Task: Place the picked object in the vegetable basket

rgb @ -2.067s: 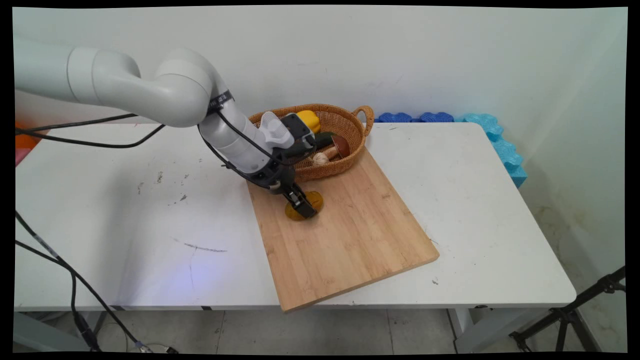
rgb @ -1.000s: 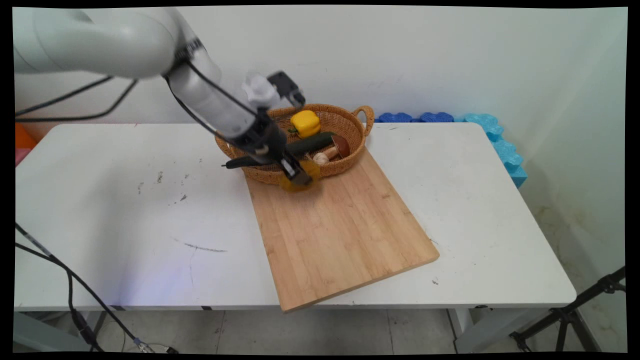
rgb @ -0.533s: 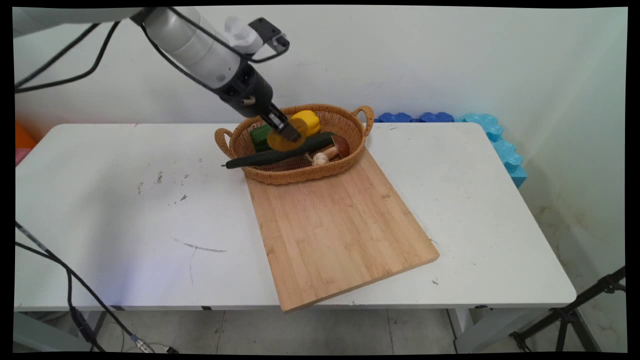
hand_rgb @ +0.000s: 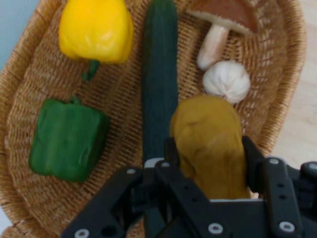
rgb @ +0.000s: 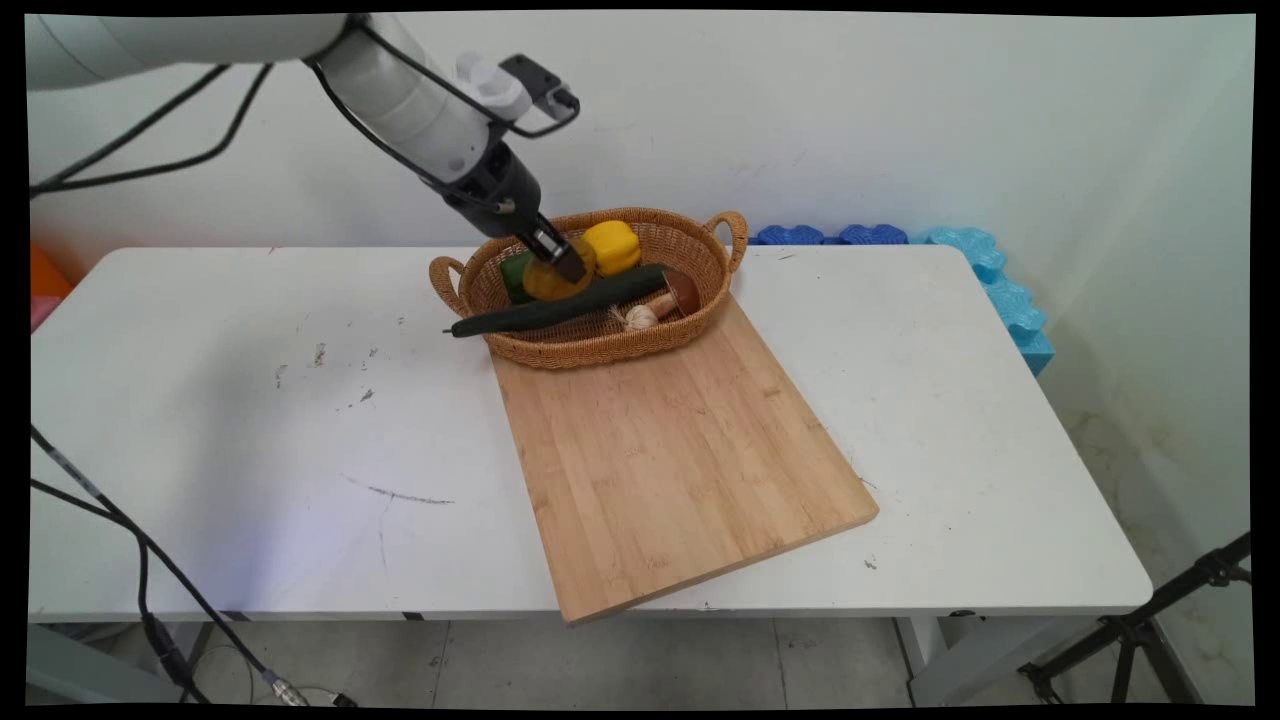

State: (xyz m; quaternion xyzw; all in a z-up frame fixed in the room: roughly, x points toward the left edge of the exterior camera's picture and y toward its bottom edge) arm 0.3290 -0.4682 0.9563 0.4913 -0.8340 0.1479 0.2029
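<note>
One brownish-yellow potato (hand_rgb: 210,148), lifted off the cutting board (rgb: 680,460) a moment ago, now hangs gripped between the fingers (hand_rgb: 173,153) over the basket (rgb: 725,235), above the cucumber (hand_rgb: 159,74).

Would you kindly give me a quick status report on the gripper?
Gripper shut on ochre potato. Hovering over wicker basket. Cucumber directly beneath.
</note>
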